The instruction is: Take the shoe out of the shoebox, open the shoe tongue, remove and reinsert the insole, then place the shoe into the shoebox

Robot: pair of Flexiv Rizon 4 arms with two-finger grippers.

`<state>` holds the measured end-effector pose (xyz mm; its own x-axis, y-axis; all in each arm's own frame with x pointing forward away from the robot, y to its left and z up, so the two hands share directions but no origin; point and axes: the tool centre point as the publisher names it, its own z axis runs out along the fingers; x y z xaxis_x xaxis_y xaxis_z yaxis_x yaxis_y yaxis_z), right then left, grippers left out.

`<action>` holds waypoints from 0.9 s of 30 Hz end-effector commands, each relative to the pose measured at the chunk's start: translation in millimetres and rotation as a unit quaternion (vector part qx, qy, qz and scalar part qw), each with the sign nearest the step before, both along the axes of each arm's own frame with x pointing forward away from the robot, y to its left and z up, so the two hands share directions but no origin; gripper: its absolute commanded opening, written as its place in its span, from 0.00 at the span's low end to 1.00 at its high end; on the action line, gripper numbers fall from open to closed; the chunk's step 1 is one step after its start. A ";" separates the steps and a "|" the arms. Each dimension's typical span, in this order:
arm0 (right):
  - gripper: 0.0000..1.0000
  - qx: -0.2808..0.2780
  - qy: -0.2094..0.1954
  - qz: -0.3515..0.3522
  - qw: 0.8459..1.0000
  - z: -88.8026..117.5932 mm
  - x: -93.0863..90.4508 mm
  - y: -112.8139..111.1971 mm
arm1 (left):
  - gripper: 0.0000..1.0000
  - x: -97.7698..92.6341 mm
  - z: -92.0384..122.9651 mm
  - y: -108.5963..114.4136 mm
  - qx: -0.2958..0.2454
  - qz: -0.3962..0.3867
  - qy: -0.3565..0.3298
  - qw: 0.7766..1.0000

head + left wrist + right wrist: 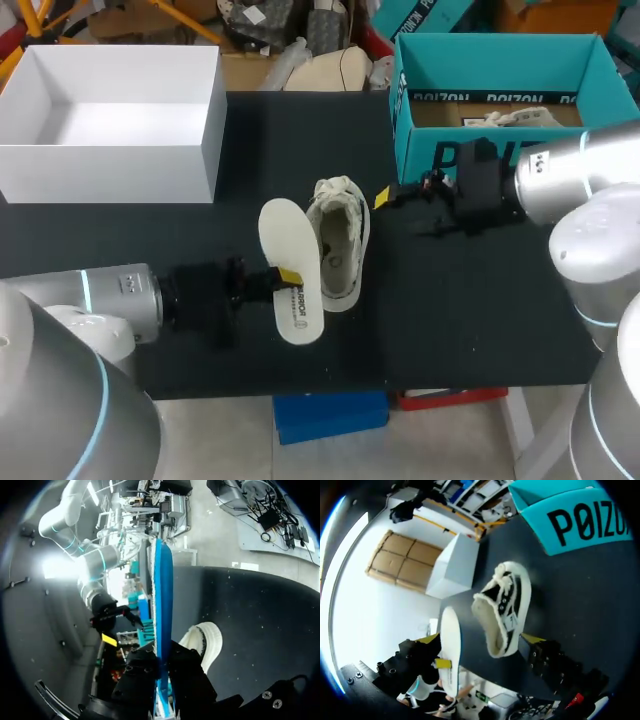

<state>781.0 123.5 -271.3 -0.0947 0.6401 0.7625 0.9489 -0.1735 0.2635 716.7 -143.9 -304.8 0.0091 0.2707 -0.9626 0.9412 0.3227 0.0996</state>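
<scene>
Insole out, shoe lying on the tabletop [480,310]

The shoebox [420,150] is standing open at the far right and is holding something pale that I cannot make out; a white box [110,170] is standing at the far left. The shoe [342,250] is lying outside, between the hands, its long axis running near to far and its toe pointing away. The left hand [288,276] is clamping the insole [283,225] just beside it, along the same axis. The right hand [400,210] is hovering near the shoe with its fingers apart.
</scene>
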 end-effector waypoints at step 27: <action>1.00 -0.106 -0.024 -0.063 0.992 -1.5 -27.5 -27.6 | 0.00 -30.2 16.5 16.8 0.001 -0.126 0.189 0.974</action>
